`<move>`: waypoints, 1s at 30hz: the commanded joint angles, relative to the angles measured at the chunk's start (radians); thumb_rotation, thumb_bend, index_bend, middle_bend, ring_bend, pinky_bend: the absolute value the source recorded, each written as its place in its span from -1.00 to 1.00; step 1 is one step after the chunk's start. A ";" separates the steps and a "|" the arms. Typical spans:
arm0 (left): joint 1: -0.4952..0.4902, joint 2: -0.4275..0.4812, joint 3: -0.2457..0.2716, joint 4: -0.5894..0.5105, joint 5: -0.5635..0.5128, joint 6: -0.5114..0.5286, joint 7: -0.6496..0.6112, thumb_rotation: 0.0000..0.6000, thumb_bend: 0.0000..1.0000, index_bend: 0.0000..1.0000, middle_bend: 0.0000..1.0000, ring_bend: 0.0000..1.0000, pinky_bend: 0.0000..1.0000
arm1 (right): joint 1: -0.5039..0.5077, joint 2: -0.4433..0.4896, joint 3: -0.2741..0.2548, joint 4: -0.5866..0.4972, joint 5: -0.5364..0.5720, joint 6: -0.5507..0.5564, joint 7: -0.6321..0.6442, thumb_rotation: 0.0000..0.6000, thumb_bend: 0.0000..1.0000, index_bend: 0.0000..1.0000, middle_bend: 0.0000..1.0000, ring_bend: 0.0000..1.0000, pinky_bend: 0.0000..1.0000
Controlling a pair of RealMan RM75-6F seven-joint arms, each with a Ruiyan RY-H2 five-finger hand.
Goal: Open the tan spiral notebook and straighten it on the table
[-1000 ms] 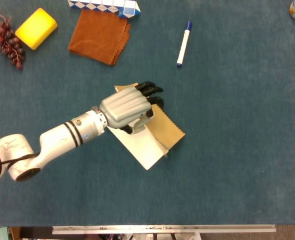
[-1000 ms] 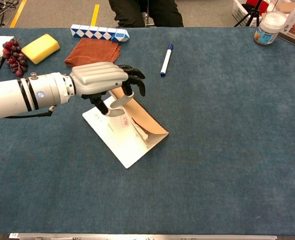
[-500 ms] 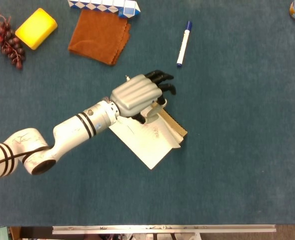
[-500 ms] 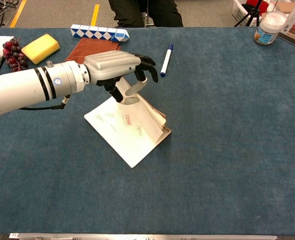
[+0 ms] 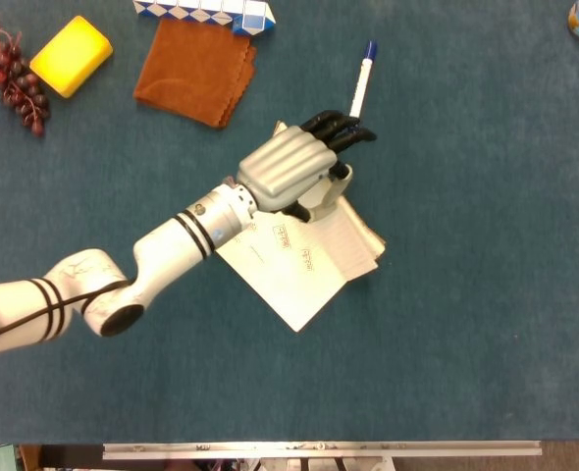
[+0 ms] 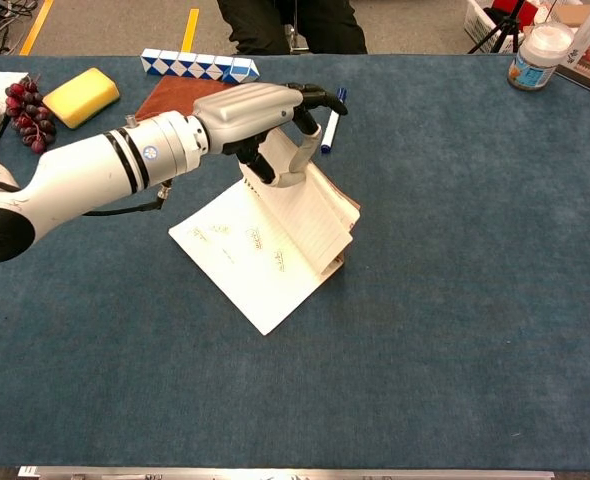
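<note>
Above the table, the left hand [image 6: 270, 115] grips the notebook [image 6: 275, 245] cover and pages, lifting them upright.

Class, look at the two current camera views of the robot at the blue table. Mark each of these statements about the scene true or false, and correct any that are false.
1. The left hand is lifting a stack of pages of the notebook off the table. True.
2. The notebook lies completely shut and flat. False: it is partly open, one white page flat on the table and the rest raised at an angle.
3. The marker lies beyond the hand, on the far side from the robot. True.
4. The yellow sponge sits on the brown cloth. False: it lies apart, to the cloth's left, beside the grapes.
5. The right hand presses down the notebook. False: no right hand appears in either view.
</note>
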 commanded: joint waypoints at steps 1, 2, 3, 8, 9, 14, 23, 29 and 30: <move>-0.004 -0.030 -0.014 0.022 -0.014 0.009 0.012 1.00 -0.35 -0.37 -0.82 -1.00 -0.92 | -0.001 -0.001 0.000 0.002 0.001 0.001 0.002 1.00 -0.36 -0.24 -0.33 -0.34 -0.19; -0.006 -0.040 -0.017 0.028 -0.016 0.011 0.012 1.00 -0.35 -0.39 -0.83 -1.00 -0.93 | -0.002 -0.002 0.001 0.003 0.001 0.001 0.004 1.00 -0.36 -0.24 -0.33 -0.34 -0.19; -0.009 -0.051 -0.020 0.034 -0.018 0.011 0.014 1.00 -0.35 -0.39 -0.83 -1.00 -0.93 | -0.002 -0.003 0.001 0.004 0.001 0.001 0.005 1.00 -0.36 -0.24 -0.33 -0.34 -0.19; -0.019 -0.105 -0.033 0.065 -0.033 0.015 0.034 1.00 -0.35 -0.47 -0.88 -1.00 -0.94 | -0.004 -0.006 0.000 0.008 -0.002 0.003 0.010 1.00 -0.36 -0.24 -0.33 -0.34 -0.19; -0.020 -0.114 -0.035 0.071 -0.036 0.015 0.039 1.00 -0.35 -0.49 -0.90 -1.00 -0.95 | -0.005 -0.005 -0.001 0.008 -0.003 0.003 0.011 1.00 -0.36 -0.24 -0.33 -0.34 -0.19; -0.027 -0.153 -0.043 0.097 -0.056 0.009 0.064 1.00 -0.35 -0.56 -0.92 -1.00 -0.96 | -0.011 -0.002 0.000 0.008 -0.004 0.013 0.015 1.00 -0.36 -0.24 -0.33 -0.34 -0.19; -0.037 -0.215 -0.043 0.131 -0.104 -0.023 0.142 1.00 -0.35 -0.62 -0.96 -1.00 -0.96 | -0.014 -0.007 -0.002 0.011 -0.009 0.015 0.021 1.00 -0.36 -0.24 -0.33 -0.34 -0.19; -0.042 -0.252 -0.045 0.153 -0.111 -0.025 0.167 1.00 -0.35 -0.71 -0.99 -1.00 -0.97 | -0.016 -0.006 -0.002 0.014 -0.009 0.013 0.023 1.00 -0.36 -0.24 -0.33 -0.34 -0.19; -0.041 -0.261 -0.052 0.155 -0.119 -0.024 0.161 1.00 -0.35 -0.73 -0.99 -1.00 -0.97 | -0.016 -0.006 -0.002 0.015 -0.008 0.012 0.024 1.00 -0.36 -0.24 -0.33 -0.34 -0.19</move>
